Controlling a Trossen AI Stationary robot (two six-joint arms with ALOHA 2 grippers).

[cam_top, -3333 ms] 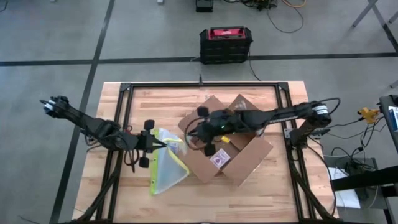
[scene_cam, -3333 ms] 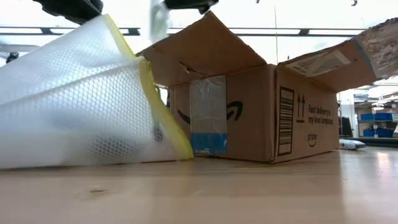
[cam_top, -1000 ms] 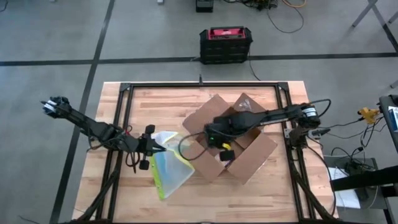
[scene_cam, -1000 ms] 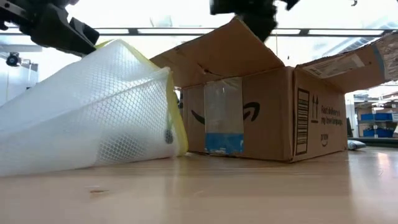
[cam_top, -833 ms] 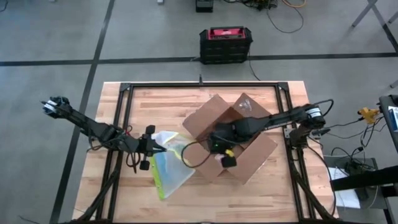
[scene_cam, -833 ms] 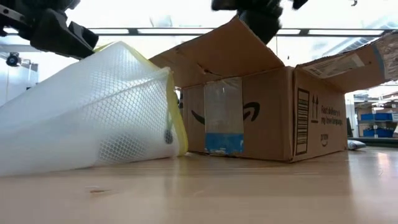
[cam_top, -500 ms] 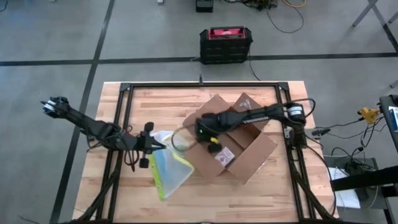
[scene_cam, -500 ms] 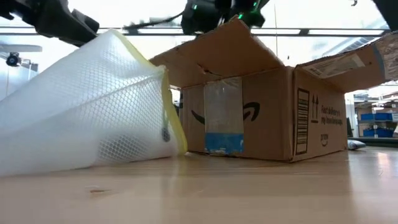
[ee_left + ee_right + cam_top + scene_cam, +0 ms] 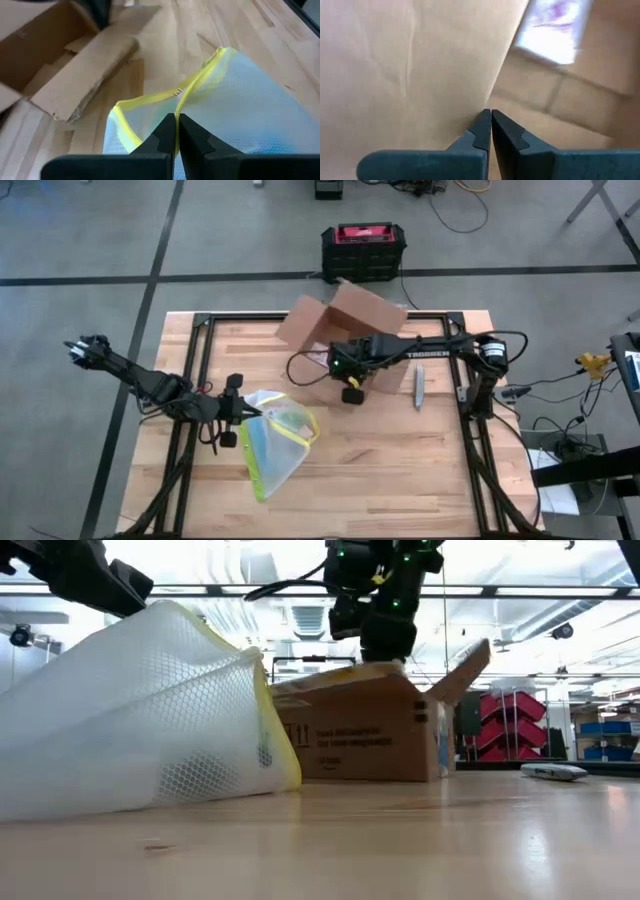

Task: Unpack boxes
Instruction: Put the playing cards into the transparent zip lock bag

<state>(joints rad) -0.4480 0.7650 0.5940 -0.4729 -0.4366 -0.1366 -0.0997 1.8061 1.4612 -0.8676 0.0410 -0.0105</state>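
The brown corrugated cardboard box (image 9: 345, 320) sits at the far middle of the table, tipped so that its open flaps splay outward and partly overhang the table's far edge in the high view. Seen level from the low view, the box (image 9: 365, 735) rests low on the wood with a long side facing the camera, black printed lettering on that side, and one flap angled up at its right end. In the left wrist view the box (image 9: 65, 60) shows an open plain brown interior and a bent flap sticking out above the table.
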